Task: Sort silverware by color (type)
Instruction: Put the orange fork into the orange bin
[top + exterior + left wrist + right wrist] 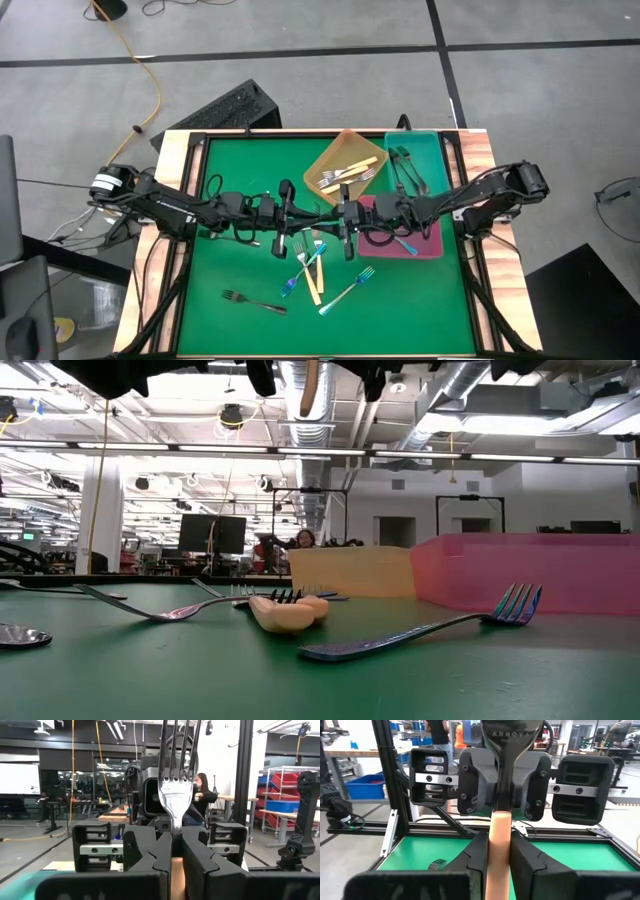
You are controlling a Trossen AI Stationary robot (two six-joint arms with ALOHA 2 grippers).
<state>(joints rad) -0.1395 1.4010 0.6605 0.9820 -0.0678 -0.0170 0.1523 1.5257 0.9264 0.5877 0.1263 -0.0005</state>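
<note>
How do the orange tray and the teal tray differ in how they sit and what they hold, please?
The orange tray sits turned at an angle; the teal tray sits square to the table. The orange tray holds cream-handled forks; the teal tray holds black forks. Both are rectangular and lie side by side.

Grey floor [300, 30], ceiling ducts [300, 390], distant desks.
</note>
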